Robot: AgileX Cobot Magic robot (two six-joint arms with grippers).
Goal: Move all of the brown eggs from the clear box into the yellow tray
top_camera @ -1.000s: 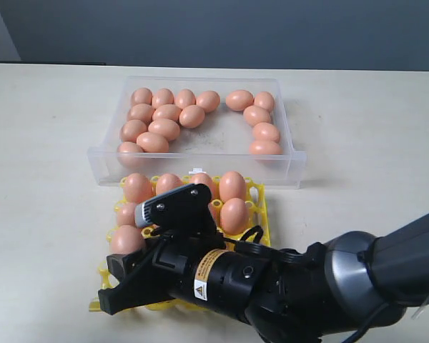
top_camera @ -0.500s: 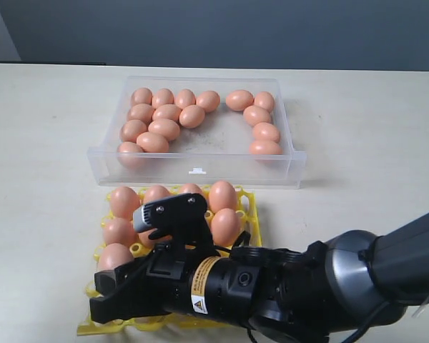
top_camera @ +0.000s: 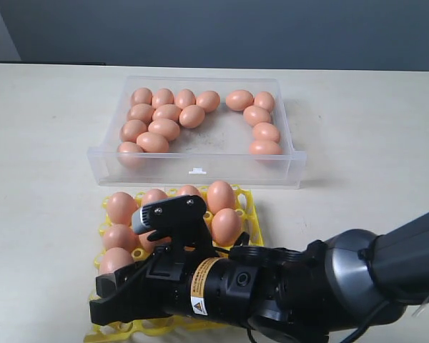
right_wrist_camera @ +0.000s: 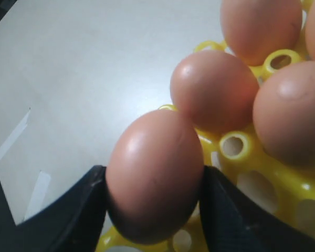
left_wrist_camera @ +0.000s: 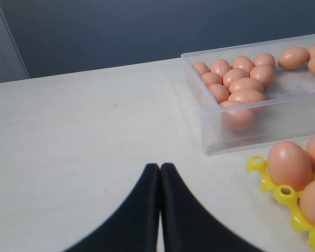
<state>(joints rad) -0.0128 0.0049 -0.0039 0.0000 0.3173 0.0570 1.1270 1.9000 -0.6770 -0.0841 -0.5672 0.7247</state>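
Brown eggs [top_camera: 164, 128] lie in two lots on a pale, matte bench [top_camera: 43, 143] before a dark grey-blue wall [top_camera: 214, 28]. Sixteen sit in the clear box [top_camera: 236, 168], eleven at one end and five at the other. At least seven show in the yellow tray [top_camera: 249, 202] just in front of the box, the arm hiding part of it. The right gripper [right_wrist_camera: 153, 181] has its jaws half open around one brown egg [right_wrist_camera: 152, 152] at the tray's edge away from the box. The left gripper [left_wrist_camera: 160, 170], out beyond the box's fuller end, has its jaws pressed together, empty.
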